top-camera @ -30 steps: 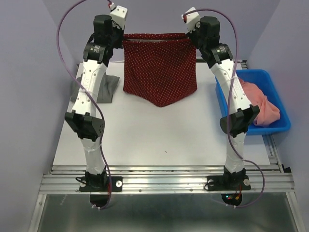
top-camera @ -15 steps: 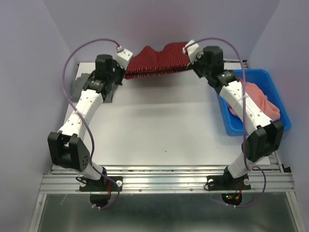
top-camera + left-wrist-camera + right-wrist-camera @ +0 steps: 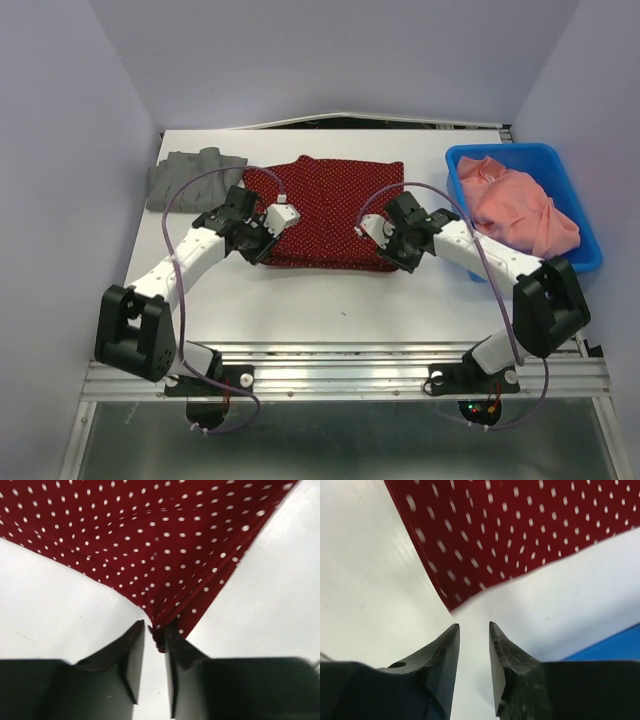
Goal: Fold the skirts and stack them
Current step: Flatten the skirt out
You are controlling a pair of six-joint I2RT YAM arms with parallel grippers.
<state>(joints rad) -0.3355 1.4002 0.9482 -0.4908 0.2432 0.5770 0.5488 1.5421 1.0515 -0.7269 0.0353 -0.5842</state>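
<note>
The dark red polka-dot skirt [image 3: 330,205] lies spread flat on the white table [image 3: 340,300], in the middle toward the back. The grey skirt [image 3: 190,174] lies folded flat at the back left corner. My left gripper [image 3: 266,246] is low at the red skirt's near left corner. In the left wrist view, that corner of the skirt [image 3: 150,540] sits between the tips of the left gripper [image 3: 155,627], whose jaws stand slightly apart. My right gripper [image 3: 393,255] is at the near right corner. In the right wrist view the right gripper [image 3: 474,626] is open, with the skirt [image 3: 520,530] lying just ahead of its tips.
A blue bin [image 3: 500,152] holding a pink cloth [image 3: 520,205] stands at the right edge of the table, close to the right arm. Its blue wall [image 3: 615,650] shows in the right wrist view. Purple walls enclose the table on three sides.
Both arms swung the hanging red skirt down and toward the front, laying it flat on the table. Both grippers, shut on its top corners before, have parted their jaws.
</note>
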